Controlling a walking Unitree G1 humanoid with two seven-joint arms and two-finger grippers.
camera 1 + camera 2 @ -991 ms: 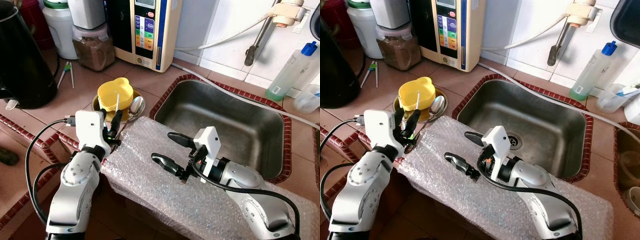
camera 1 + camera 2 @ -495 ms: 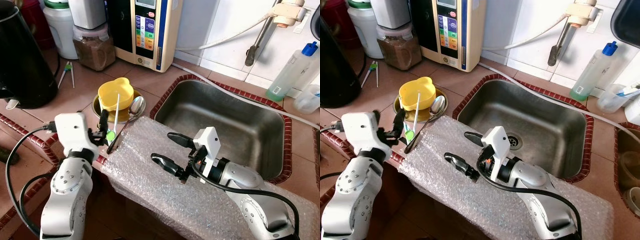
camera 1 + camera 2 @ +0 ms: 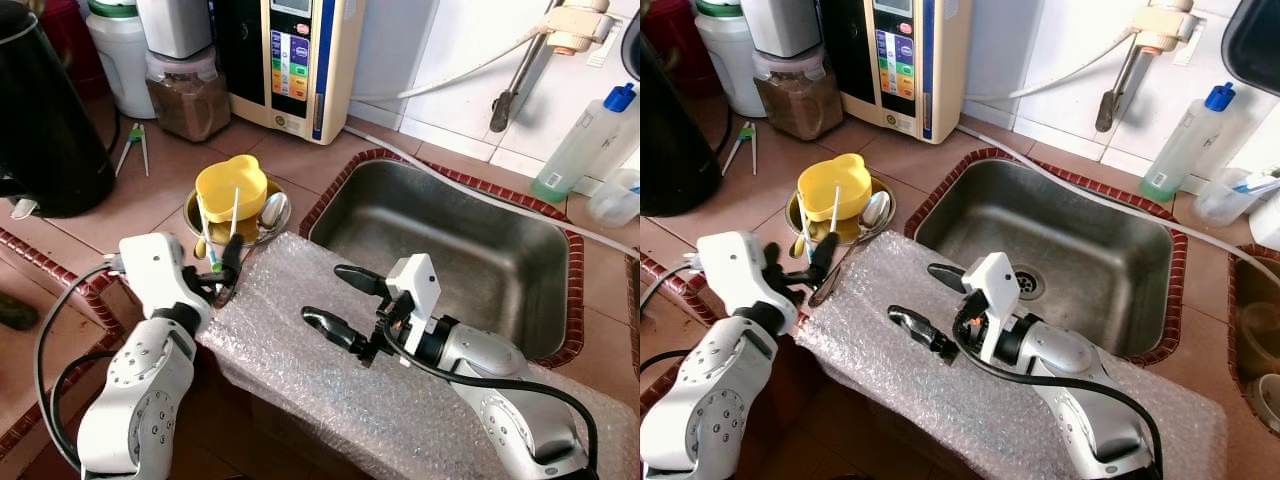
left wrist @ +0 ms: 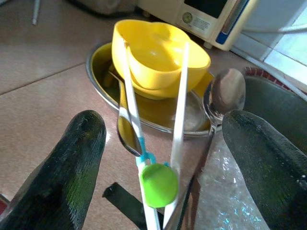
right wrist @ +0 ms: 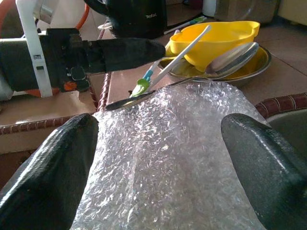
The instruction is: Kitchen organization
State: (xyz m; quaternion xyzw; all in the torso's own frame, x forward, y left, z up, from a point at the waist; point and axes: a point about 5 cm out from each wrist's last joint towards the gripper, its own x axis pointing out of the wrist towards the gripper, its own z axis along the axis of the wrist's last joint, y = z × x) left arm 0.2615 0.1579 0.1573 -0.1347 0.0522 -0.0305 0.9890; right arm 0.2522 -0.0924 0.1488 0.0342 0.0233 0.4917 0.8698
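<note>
A yellow bowl [image 3: 231, 187] sits on a steel plate [image 3: 200, 218] with a metal spoon [image 3: 273, 211] beside it. White training chopsticks [image 4: 181, 96], joined by a green knob [image 4: 158, 184], lean on the bowl's rim. My left gripper [image 3: 216, 279] is open at the left end of the bubble wrap sheet [image 3: 330, 370], its fingers [image 4: 79, 153] wide on either side of the knob without touching it. My right gripper [image 3: 341, 303] hovers open over the middle of the bubble wrap, pointing toward the bowl, with nothing between its fingers.
A steel sink [image 3: 455, 250] lies just right of the plate, behind the bubble wrap. A black kettle [image 3: 40, 110] stands at the far left. A brown-filled jar [image 3: 187, 100] and a water purifier [image 3: 295, 60] line the back; a blue-capped bottle [image 3: 585, 135] is back right.
My left arm swung out to the left and has come back toward the bubble wrap. The chopsticks still lean on the bowl. The right arm has stayed still.
</note>
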